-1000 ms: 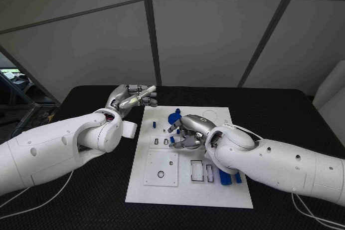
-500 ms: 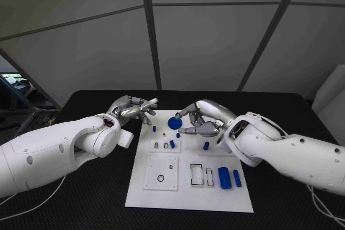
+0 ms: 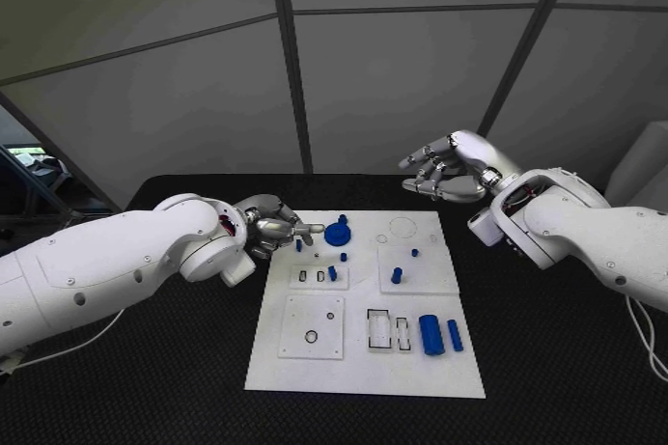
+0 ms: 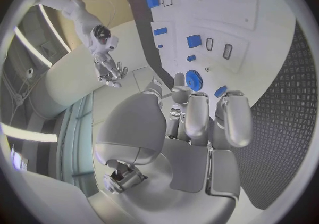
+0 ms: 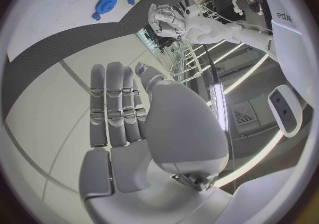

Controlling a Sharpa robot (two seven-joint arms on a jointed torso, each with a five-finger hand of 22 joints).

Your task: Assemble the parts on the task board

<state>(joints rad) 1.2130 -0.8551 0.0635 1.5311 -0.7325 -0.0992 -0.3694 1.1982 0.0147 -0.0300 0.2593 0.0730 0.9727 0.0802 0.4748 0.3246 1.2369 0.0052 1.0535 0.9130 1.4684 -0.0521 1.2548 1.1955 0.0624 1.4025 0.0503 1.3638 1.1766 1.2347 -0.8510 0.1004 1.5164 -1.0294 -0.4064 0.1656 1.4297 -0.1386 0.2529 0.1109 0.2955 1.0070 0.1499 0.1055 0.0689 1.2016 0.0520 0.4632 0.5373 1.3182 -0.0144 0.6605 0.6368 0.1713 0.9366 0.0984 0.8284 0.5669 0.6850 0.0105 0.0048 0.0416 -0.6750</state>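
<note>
Our left hand (image 3: 274, 230), fingers mostly curled and holding nothing, reaches beside the round blue toothed gear (image 3: 339, 236) on the flat white task board (image 3: 365, 368). Our right hand (image 3: 448, 167), fingers loosely spread and empty, has lifted from the board to hang high above the black table (image 3: 557, 368); two blue cylinders (image 3: 440, 334) lie uncovered.

White task board (image 3: 355, 353) lies flat, small blue parts (image 3: 431, 333) scattered on it.

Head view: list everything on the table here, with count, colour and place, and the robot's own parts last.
Table: one, black, under everything.
Task board: one, white, mid-table.
Gear: one, blue, board's far left, by the left hand's fingertips.
Cylinders: two, blue, lying at the board's near right.
Small parts: several, blue, standing on the board's far half.
Left hand: silver, at the board's far left corner, holding nothing I can see.
Right hand: silver, raised beyond the board's far right, fingers apart, empty.
</note>
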